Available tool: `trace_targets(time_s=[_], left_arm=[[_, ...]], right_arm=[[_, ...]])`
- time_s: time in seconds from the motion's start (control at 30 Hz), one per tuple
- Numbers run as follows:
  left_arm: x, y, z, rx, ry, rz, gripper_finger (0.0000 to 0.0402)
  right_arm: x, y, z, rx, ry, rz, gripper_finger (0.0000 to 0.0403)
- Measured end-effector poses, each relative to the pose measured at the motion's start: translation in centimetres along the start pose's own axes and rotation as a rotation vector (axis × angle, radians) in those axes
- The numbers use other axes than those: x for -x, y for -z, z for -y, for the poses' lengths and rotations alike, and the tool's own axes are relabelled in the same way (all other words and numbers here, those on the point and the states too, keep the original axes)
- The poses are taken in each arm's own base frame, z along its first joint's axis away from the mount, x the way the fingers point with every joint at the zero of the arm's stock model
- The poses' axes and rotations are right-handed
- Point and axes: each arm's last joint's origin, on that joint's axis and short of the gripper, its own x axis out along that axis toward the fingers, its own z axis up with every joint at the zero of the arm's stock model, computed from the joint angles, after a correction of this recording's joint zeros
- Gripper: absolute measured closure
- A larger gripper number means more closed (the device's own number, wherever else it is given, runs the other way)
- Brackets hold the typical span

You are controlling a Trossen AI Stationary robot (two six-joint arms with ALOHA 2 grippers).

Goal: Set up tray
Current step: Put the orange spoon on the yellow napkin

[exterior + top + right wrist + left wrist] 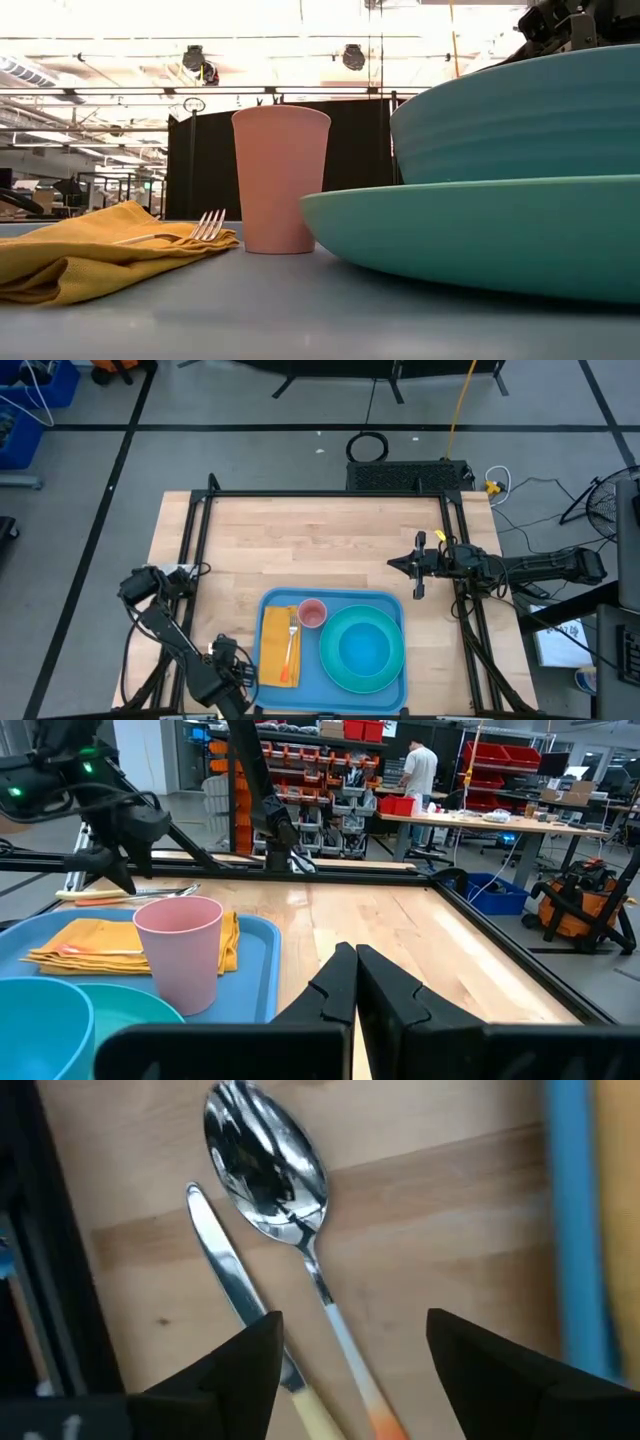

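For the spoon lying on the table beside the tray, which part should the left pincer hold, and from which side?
Grip the spoon across its thin straight handle, coming straight down. The left pincer hangs open over it. The knife lies close beside, so keep one finger between them.

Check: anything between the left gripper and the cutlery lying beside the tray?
Nothing visible. The left gripper hangs open over the spoon and knife, which lie on bare wood just outside the tray. The right gripper waits apart.

My left gripper (350, 1355) hangs low at the near left, fingers (245, 1365) spread apart. My right gripper (395, 564) waits out at the right, fingers (345, 985) pressed together.
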Motion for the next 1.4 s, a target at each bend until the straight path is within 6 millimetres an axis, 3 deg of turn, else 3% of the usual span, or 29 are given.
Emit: trace_targets(time_s=[0.2, 0.5, 1.0, 1.4], left_arm=[[-3.2, 0.0, 0.0, 0.003, 0.049, -0.021, 0.0164], [-4.1, 0.1, -0.3, -0.007, 0.061, -0.033, 0.0214], [-4.2, 0.1, -0.1, -0.030, 0.101, -0.016, 0.0385], [-3.4, -1.7, 0.8, 0.019, 0.083, 0.028, 0.0390]], right_arm=[[0.0, 0.1, 0.0, 0.000, -0.001, -0.009, 0.0403], [0.0, 0.1, 0.0, 0.000, 0.000, -0.009, 0.0403], [0.0, 0.1, 0.0, 0.000, 0.000, -0.013, 0.0403], [0.0, 0.1, 0.0, -0.026, -0.001, -0.012, 0.0403]])
